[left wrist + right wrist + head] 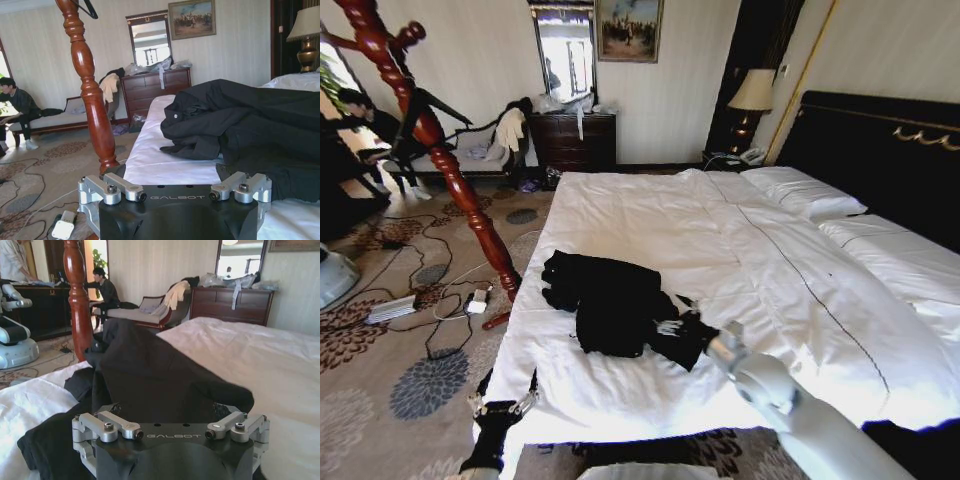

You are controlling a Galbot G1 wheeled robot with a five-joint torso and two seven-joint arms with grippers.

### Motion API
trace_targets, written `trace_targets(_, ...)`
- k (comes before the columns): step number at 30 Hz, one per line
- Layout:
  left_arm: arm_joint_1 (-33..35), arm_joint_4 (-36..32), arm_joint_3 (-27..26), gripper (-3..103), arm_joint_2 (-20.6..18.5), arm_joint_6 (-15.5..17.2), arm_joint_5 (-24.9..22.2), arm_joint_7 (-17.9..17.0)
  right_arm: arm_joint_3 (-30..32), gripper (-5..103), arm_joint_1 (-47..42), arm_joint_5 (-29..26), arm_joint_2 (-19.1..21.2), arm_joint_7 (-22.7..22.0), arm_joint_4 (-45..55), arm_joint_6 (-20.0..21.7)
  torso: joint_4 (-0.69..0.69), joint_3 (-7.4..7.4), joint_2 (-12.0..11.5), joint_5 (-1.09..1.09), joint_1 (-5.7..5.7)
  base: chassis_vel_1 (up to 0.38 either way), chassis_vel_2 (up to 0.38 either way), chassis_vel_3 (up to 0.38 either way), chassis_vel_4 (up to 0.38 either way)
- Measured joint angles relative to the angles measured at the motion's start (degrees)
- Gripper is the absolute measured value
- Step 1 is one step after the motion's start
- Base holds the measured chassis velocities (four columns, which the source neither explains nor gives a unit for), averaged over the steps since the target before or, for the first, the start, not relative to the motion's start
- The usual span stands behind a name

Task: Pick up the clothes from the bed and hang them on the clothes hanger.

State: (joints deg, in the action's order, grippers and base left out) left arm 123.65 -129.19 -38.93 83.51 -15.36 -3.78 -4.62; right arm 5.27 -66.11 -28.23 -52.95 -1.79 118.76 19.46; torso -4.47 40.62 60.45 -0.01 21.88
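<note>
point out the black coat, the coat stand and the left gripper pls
black coat (615, 305): head view, middle of the crumpled fabric lying on the bed.
coat stand (450, 165): head view, the spiral-twisted red-brown pole.
left gripper (503, 406): head view, between its fingertips at the bed's near edge.

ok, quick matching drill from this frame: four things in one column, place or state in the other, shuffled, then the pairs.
Things:
1. black coat
2. coat stand
3. left pincer
4. table lamp

Places or states:
A. on the carpet beside the bed
B. crumpled on the white duvet
C. in the far corner by the headboard
D. low at the bed's near edge

Pairs: 1-B, 2-A, 3-D, 4-C
</note>
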Motion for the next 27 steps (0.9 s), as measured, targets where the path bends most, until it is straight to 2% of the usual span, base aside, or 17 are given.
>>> trace_targets(5,0.27,0.94,-0.44,100,-0.26,-0.69,-0.75,0.0,-1.61,100,0.37,4.49,-1.95,-0.56,-1.97,0.83,0.0,-0.01,0.0,-0.01,0.0,0.0,0.0,0.0,0.0)
trace_targets(19,-0.19,2.36,-0.69,100,-0.59,-1.25,-1.84,0.1,-3.17,101,-2.25,14.57,-2.08,-0.3,-4.07,1.65,0.0,-0.01,0.0,0.0,0.0,0.0,0.0,0.0,0.0)
trace_targets(22,-0.24,2.49,-0.72,100,-0.47,-1.36,-1.96,0.12,-3.99,86,-1.08,15.25,-2.39,-0.23,-4.66,1.82,0.01,-0.01,0.0,0.0,0.0,0.0,0.0,0.0,0.0)
trace_targets(23,-0.24,2.49,-0.72,100,-0.47,-1.36,-1.96,0.12,-3.99,86,-1.08,15.25,-2.39,-0.23,-4.66,1.82,0.01,-0.01,0.0,0.0,0.0,0.0,0.0,0.0,0.0)
trace_targets(24,-0.32,2.5,-0.73,100,-0.43,-1.37,-1.99,0.12,-4.31,80,-0.56,15.25,-2.47,-0.26,-4.86,1.9,0.01,-0.01,0.0,0.0,0.0,0.0,0.0,0.0,0.0)
trace_targets(27,-0.42,2.51,-0.74,100,-0.36,-1.38,-2.09,0.12,-4.6,75,0.04,14.98,-2.55,-0.39,-5.14,1.96,0.01,-0.01,0.0,0.0,0.0,0.0,0.0,0.0,0.0)
